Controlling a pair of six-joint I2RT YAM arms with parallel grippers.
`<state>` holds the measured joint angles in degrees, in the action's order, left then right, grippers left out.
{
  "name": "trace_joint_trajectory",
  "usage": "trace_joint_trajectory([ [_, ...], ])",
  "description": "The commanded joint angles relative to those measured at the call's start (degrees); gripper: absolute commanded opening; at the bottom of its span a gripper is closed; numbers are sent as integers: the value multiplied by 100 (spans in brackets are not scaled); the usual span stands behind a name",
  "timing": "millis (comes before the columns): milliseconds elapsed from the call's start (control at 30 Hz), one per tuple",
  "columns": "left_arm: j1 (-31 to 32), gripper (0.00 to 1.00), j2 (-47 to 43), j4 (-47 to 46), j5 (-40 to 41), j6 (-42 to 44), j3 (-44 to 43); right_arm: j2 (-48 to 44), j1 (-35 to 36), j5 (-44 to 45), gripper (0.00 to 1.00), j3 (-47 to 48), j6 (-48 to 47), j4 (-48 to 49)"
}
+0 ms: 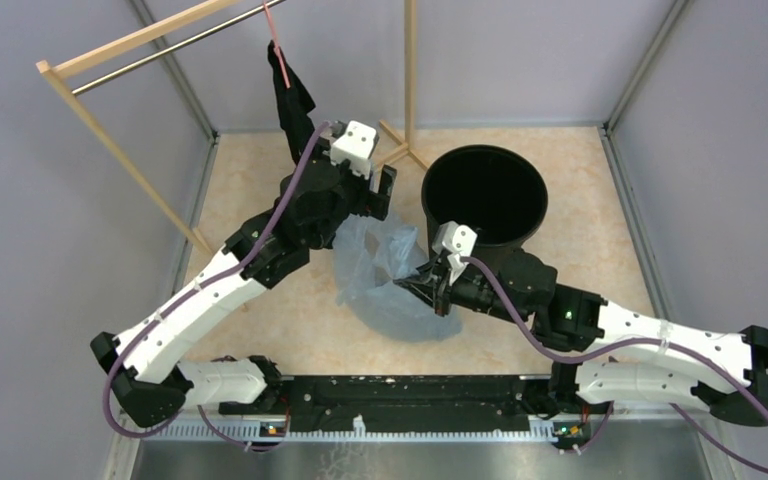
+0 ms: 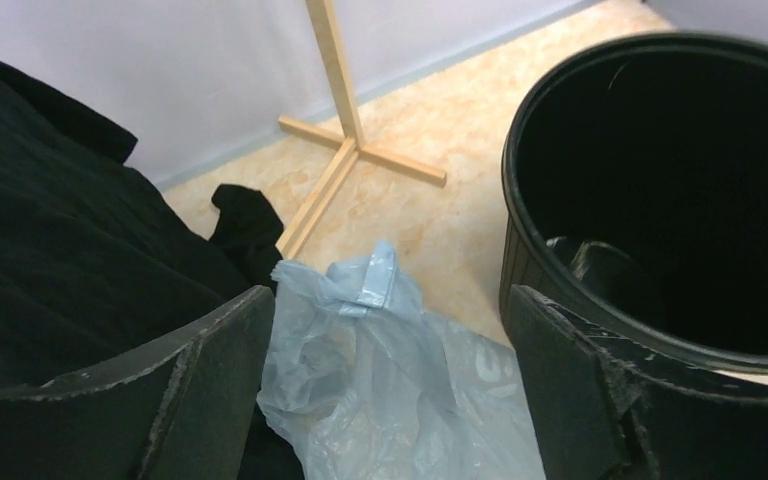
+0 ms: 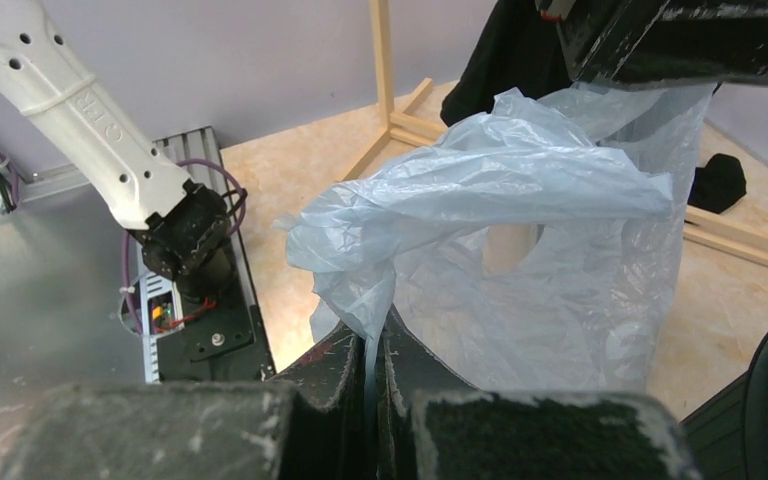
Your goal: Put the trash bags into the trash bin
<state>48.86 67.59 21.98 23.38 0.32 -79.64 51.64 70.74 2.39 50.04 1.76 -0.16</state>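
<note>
The pale blue, see-through trash bag (image 1: 392,285) hangs crumpled from my right gripper, left of the black round trash bin (image 1: 430,205). My right gripper (image 1: 434,283) is shut on a fold of the bag (image 3: 520,220), the film pinched between its fingertips (image 3: 375,335). My left gripper (image 1: 381,192) hangs over the bag's far end, beside the bin's rim (image 2: 520,250). In the left wrist view the left gripper (image 2: 390,300) stands wide open, with the bag's top edge (image 2: 360,340) rising between the fingers (image 2: 210,370) and pinched by neither. The bin's inside is dark.
A black garment (image 1: 290,100) hangs from a wooden rack (image 1: 120,45) at the back left, close behind my left arm. The rack's foot (image 2: 350,150) lies on the floor beside the bin. Grey walls enclose the floor on three sides. The arms' base rail (image 1: 400,400) runs along the near edge.
</note>
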Motion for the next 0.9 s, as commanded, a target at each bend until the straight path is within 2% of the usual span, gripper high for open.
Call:
trace_joint_trajectory([
  [0, 9, 87, 32, 172, 235, -329, -1, -145, -9, -2, 0, -60, 106, 71],
  [67, 9, 73, -40, 100, 325, -355, 178, -172, -8, 11, 0, -97, 158, 87],
  [100, 9, 60, -78, 67, 396, -345, 232, -198, -8, 19, 0, -119, 180, 116],
  [167, 9, 26, -113, 123, 516, -354, 103, -221, -8, 143, 0, -128, 228, 162],
  [200, 9, 14, -133, 177, 511, -346, -30, -224, -8, 275, 0, -76, 255, 161],
  [233, 9, 5, -168, 199, 430, -340, -215, -212, -8, 435, 0, -10, 281, 161],
  [267, 9, 0, -221, 164, 241, -346, -399, -178, -8, 621, 0, 103, 295, 150],
  [333, 9, 0, -391, -121, -437, -387, -727, -13, -8, 894, 0, 472, 223, 85],
  [500, 9, 0, -658, -1367, -3439, -708, -1379, 759, -17, 1029, 0, 2108, -139, -335],
  [600, 9, 0, -546, -2215, -4806, -1180, -1763, 1070, -62, 1050, 0, 3073, -416, -480],
  [700, 9, 0, -369, -3107, -5482, -1546, -2016, 1199, -139, 1290, 0, 3821, -860, -511],
  [867, 9, 0, 173, -3682, -5495, -1774, -2612, 1154, -237, 1933, 0, 4543, -1884, -430],
])
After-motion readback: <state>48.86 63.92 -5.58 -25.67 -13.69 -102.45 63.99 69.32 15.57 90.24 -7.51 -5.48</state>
